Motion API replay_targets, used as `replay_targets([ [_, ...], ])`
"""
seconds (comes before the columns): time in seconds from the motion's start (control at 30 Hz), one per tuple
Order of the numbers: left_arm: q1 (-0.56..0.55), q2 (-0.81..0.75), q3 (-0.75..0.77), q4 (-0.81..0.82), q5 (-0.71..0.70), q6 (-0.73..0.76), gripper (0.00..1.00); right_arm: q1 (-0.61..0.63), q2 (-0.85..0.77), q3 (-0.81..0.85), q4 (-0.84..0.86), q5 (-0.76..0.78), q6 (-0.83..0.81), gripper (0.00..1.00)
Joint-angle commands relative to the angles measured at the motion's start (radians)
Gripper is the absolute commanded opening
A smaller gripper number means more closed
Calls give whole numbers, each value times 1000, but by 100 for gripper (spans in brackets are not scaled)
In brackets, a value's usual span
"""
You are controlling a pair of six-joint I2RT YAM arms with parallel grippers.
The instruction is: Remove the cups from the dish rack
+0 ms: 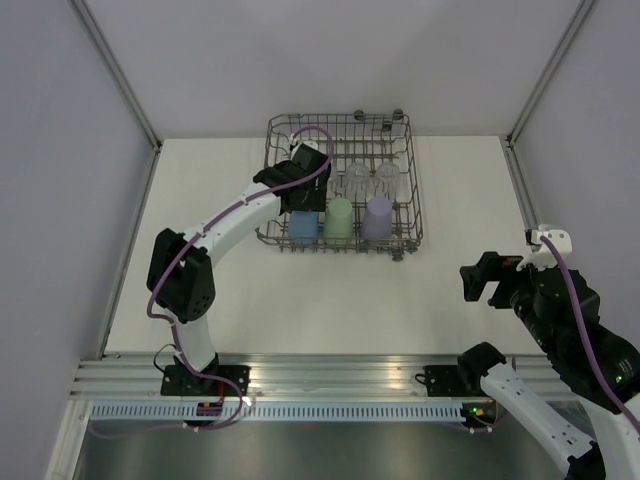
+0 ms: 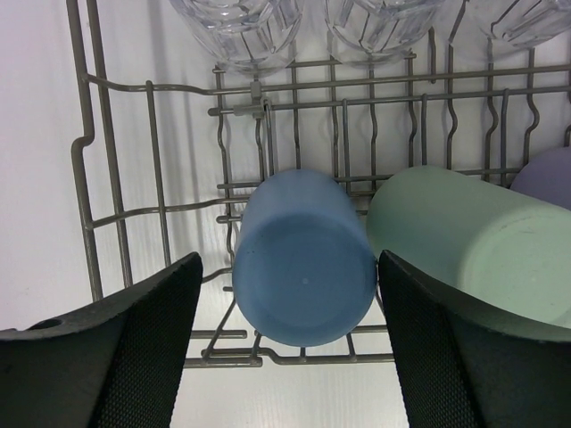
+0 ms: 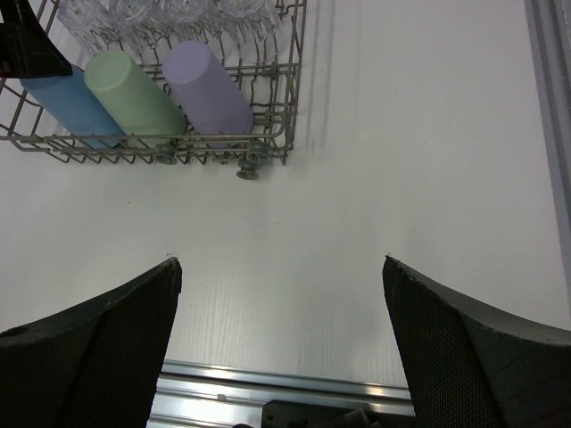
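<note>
Currently listed: dish rack (image 1: pixel 340 117), grey wire, standing at the far middle of the white surface (image 3: pixel 357 178).

Near row of the rack, left to right: blue cup (image 2: pixel 303 294), green cup (image 2: pixel 464 241), lilac cup (image 2: pixel 549 178). All three are tilted against the tines, bases up.

Row behind: clear glasses (image 2: pixel 241 31); the exact count is hard to make out through the wires.

Left pincer (image 2: pixel 290 259): reaching into the rack, jaws apart and straddling the blue cup. A clear gap shows at the left finger (image 2: pixel 134 339). The right finger (image 2: pixel 464 357) sits so close to the cup that contact cannot be told. The cup rests on the rack wires.

Right pincer (image 3: pixel 281 259): jaws spread wide, holding nothing, over bare surface on the right, well apart from the rack.
</note>
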Motion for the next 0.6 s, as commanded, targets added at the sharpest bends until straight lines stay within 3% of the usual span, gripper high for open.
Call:
replay_targets([
  [0.0,0,8,-13,22,8,21,82,4,-5,14,1,-5,-5,98],
  [0.4,-1,25,-45,21,43,6,78,4,-5,1,12,-24,-5,98],
  [0.5,-1,28,-50,22,53,1,67,5,0,1,13,-24,-6,98],
  [0.57,-1,22,-48,22,56,3,53,5,0,1,15,-27,-8,98],
])
